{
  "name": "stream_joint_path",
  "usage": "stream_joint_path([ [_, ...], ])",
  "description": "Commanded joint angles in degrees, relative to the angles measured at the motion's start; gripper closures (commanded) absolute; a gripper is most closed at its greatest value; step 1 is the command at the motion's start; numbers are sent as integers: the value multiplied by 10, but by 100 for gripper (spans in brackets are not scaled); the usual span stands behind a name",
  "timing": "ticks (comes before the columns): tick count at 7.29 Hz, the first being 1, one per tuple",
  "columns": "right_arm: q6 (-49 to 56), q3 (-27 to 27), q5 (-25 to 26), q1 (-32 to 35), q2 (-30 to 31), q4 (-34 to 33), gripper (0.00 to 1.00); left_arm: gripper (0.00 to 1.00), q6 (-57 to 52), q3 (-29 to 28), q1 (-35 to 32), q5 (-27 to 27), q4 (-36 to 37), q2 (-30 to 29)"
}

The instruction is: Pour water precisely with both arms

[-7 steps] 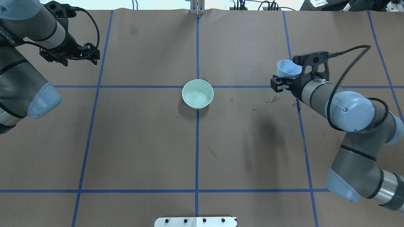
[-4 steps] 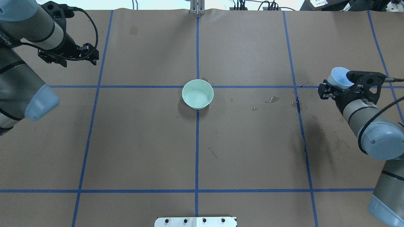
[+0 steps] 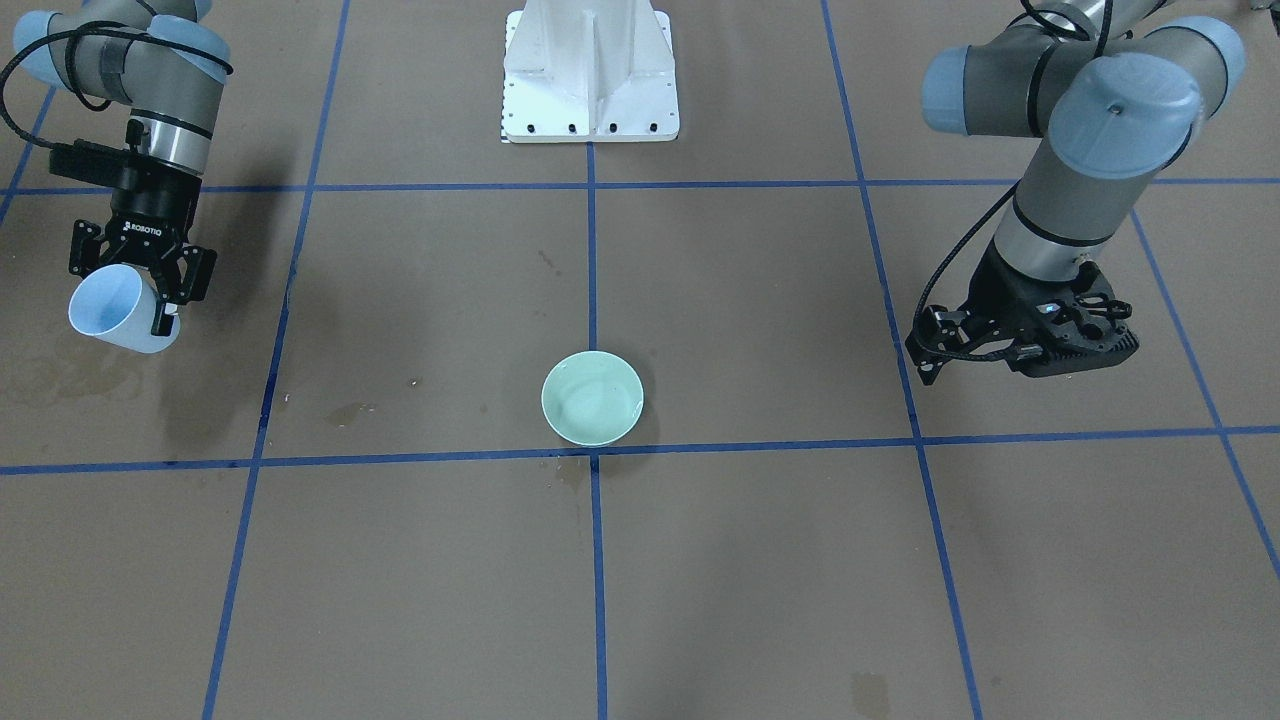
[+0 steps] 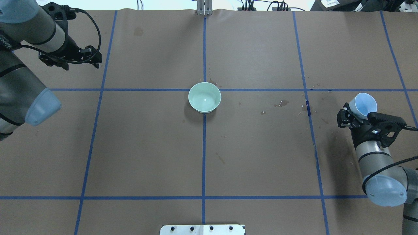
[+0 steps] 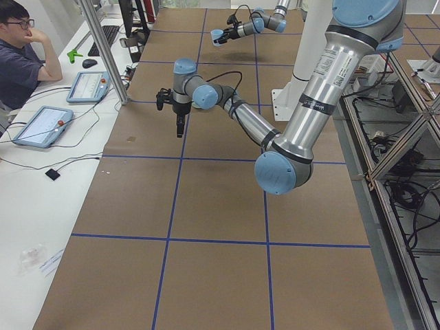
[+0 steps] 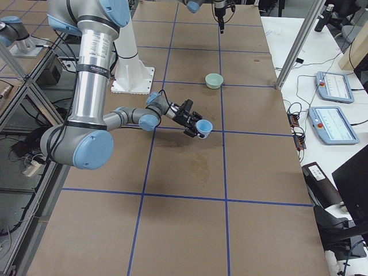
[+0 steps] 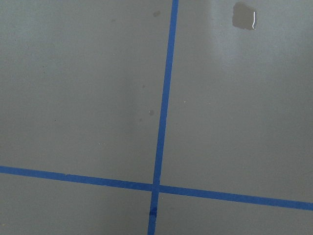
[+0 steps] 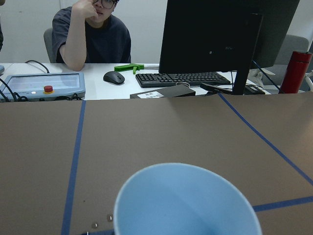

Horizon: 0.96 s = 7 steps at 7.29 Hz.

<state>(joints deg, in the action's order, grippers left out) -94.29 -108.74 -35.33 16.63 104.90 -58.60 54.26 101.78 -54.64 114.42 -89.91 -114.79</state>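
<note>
The right grey tubular arm (image 4: 372, 156) with light-blue joint caps stretches forward at the near right, its black two-finger claw (image 3: 140, 285) clamped on a pale-blue plastic cup (image 3: 110, 312). The left grey tubular arm (image 4: 19, 88) reaches far left, its black claw (image 5: 180, 129) pointing straight down, finger spacing unclear.

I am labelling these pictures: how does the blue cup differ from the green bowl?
The blue cup is tall and tapered; the green bowl is low and wide. The cup is gripped by the right hand above the table; the bowl stands free on the table. Both are round, open vessels.
</note>
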Motion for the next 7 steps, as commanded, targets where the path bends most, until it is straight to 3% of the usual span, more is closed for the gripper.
stream_joint_path([
  [1, -72, 9, 39, -42, 51, 0, 100, 0, 0, 0, 1, -1, 0, 1],
  [3, -136, 38, 60, -67, 76, -7, 100, 0, 1, 1, 1, -1, 0, 1],
  [4, -181, 39, 62, -83, 79, -48, 100, 0, 8, 2, 2, 0, -1, 0],
  [7, -208, 35, 69, -107, 102, -76, 100, 0, 8, 2, 3, -1, -1, 0],
])
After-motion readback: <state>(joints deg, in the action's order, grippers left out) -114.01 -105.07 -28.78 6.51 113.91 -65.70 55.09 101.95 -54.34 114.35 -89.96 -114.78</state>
